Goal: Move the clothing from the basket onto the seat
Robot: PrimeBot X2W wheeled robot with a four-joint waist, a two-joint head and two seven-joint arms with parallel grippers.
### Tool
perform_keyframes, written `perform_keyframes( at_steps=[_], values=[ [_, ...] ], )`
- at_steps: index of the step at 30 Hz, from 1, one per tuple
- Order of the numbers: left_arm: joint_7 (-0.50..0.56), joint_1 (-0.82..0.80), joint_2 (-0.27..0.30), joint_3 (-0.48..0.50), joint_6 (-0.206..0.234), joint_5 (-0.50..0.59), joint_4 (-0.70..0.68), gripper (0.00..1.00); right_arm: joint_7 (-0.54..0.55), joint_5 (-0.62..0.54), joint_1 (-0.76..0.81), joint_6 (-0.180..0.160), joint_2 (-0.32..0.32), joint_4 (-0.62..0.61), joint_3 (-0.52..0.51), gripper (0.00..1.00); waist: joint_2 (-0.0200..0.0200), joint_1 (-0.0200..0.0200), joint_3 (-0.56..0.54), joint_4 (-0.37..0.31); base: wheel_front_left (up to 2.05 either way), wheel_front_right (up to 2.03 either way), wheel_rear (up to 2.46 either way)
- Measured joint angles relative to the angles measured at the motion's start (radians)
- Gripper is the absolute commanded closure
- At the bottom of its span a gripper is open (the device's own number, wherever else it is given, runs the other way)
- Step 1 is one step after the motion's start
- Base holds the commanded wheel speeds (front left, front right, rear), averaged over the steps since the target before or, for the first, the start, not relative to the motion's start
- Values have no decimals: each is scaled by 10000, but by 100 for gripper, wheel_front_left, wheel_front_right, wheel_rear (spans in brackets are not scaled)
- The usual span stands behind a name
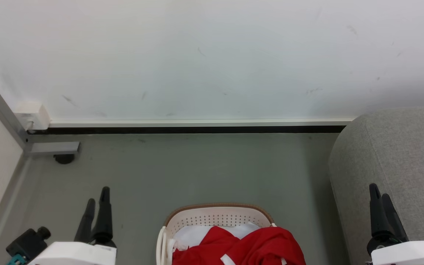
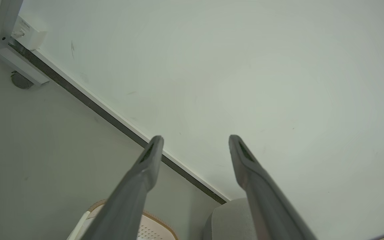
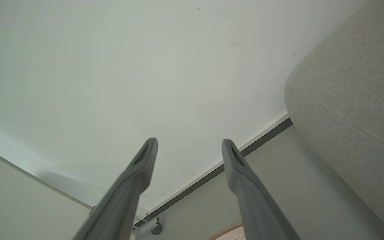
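Both grippers empty over the floor [image 1: 204,169], red clothing not yet touched.

The left gripper [image 1: 98,195] hangs with jaws spread, left of the basket [image 1: 215,207], where the clothing [image 1: 256,244] lies heaped on a pale lining [image 1: 195,235]. The grey seat [image 1: 403,154] stands at the right behind the right gripper [image 1: 380,191], whose jaws are likewise apart. A shallow pinch could catch the lining too, or a trailing fold could snag the rim and drag the light basket.

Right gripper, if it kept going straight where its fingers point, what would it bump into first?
Probably the white wall: the right gripper aims at it, fingers apart, with the grey seat off to one side. Depth is hard to judge.
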Motion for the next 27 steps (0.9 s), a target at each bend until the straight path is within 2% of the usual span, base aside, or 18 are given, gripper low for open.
perform_keyframes(
  at_steps=[4, 12, 27],
  values=[
    [-104, 11, 48, -251, 174, 1011, 6, 0, -136, -965, -4, 0, 0, -46, -10, 0, 0, 0, -6, -27, 0, 0, 0],
    [-322, 88, 201, -629, 570, 2213, 2, 0, -382, -2614, -4, 0, -2, 29, 196, 0, 0, 0, -29, -74, 0, 0, 0],
    [-740, 96, 462, -1131, 951, 3705, -63, 0, -784, -4414, -41, 0, -6, 493, 577, 0, 0, 0, -27, -119, 0, 0, 0]
  ],
)
